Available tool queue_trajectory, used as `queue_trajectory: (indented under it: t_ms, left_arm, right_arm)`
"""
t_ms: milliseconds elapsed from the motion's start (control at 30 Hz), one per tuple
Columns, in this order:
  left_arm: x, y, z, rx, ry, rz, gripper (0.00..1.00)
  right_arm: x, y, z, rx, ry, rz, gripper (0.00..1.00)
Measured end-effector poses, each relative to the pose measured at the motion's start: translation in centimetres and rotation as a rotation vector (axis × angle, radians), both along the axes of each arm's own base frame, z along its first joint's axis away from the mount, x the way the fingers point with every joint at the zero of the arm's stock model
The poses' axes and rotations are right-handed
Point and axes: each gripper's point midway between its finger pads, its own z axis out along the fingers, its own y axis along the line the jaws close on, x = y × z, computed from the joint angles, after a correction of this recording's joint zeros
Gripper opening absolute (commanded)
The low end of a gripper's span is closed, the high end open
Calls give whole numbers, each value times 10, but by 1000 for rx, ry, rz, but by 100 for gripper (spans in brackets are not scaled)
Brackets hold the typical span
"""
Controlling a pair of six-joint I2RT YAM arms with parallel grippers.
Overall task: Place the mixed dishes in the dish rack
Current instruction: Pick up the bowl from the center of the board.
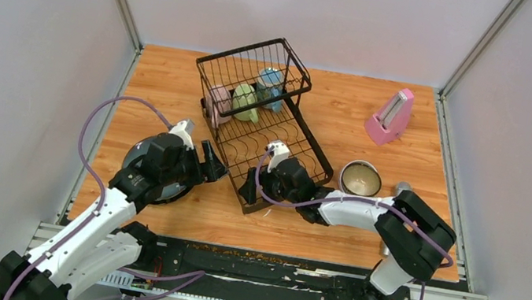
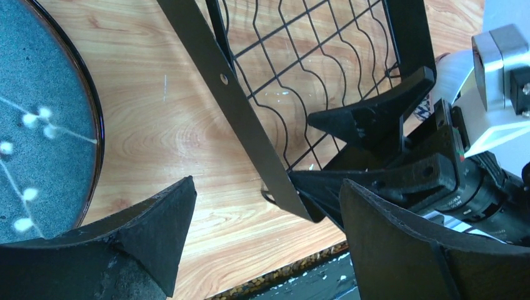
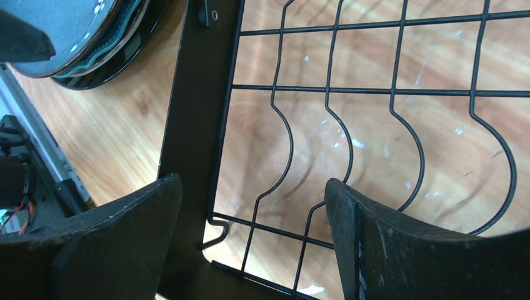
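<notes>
The dish rack [image 1: 293, 134] is sitting mid-table, three mugs [image 1: 244, 101] lying in its tall basket; speckled plates [image 2: 37, 125] are lying stacked off its near left corner; a bowl [image 1: 360, 178] is resting right of it; the left gripper [image 2: 269, 190] and right gripper [image 3: 253, 187] are hovering wide open at its near end, gripping nothing.

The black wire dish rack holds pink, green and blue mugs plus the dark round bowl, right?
No: the dark round bowl sits beside the black wire dish rack, per the top external view; pink mug, green mug and blue mug are inside.
</notes>
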Motion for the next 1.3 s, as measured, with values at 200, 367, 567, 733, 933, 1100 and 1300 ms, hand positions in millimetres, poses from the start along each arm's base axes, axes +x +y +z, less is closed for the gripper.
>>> queue_trajectory:
  t_ms: [200, 367, 567, 733, 933, 1100, 1300]
  left_arm:
    - [-4, 2, 2, 0, -3, -4, 93]
    - [-5, 2, 7, -6, -21, -8, 94]
    - [-3, 0, 21, -16, -56, -21, 96]
    - [-4, -1, 32, -30, -92, -29, 96]
    - [-5, -2, 34, -35, -98, -34, 96]
    - [-5, -3, 33, -37, -93, -41, 98]
    - [-4, -5, 30, -27, -86, -57, 100]
  right_arm:
    - [-29, -3, 1, 9, 27, 2, 88]
    - [-57, -14, 2, -41, 68, 34, 90]
    - [-45, -46, 51, -71, -35, -89, 100]
    - [-16, -103, 120, 11, -170, -368, 99]
    - [1, -209, 159, 148, -175, -767, 100]
    - [17, -303, 141, 116, -91, -1091, 100]
    - [18, -335, 78, -6, 181, -1185, 88]
